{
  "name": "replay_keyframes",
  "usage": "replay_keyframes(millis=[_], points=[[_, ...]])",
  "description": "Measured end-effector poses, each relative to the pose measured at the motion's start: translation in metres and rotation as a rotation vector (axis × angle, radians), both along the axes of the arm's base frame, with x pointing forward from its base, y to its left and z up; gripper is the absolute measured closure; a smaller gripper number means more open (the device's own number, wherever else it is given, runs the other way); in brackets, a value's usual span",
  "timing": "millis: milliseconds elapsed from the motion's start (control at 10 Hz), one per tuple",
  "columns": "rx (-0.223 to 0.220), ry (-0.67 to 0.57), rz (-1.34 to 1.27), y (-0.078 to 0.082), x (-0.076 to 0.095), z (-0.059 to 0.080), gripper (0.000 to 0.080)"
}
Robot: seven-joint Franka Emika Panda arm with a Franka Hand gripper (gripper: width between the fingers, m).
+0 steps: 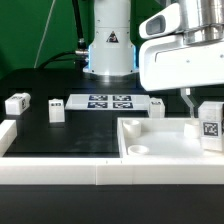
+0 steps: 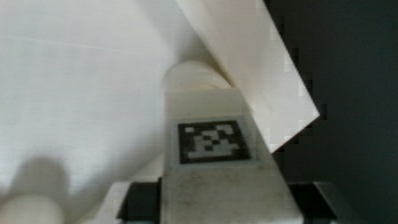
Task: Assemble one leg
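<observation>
Two-finger gripper (image 1: 201,108), apparently clamped around the small white tagged plastic leg (image 1: 209,122), holds it upright directly beneath, over the large white rimmed tray (image 1: 124,136), exterior view's right.

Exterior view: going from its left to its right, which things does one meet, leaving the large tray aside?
In order: first leg → second leg → marker board → third leg → held leg.

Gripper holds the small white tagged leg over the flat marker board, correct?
Not the marker board: the gripper holds the small white tagged plastic leg at the large white rimmed tray-like piece, as the exterior view shows.
</observation>
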State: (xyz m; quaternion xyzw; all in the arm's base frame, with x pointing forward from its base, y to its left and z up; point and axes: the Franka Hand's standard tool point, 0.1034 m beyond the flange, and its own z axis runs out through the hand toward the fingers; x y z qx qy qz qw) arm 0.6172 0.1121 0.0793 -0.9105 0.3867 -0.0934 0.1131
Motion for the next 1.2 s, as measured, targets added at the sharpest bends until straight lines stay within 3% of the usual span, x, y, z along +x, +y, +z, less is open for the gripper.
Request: replay_keyframes(millis=[300,600,700,800,900,1200], points=[[0.082,0.031,-0.251,0.0002,-0.0019,-0.0005,0.0496],[0.098,0.052,-0.269,0.0011,-0.002,-0.0004,0.0484],[0.085,0.044,-0.219,0.0013,-0.002,-0.0004,0.0484],[0.073,0.036,-0.171,0.002,-0.002,-0.0004,0.0309],[0.061,0.029,-0.122,0.003,-0.002,-0.0004,0.0188],[-0.047,0.002,0.266,0.0069,0.0027,-0.0028,0.0152]])
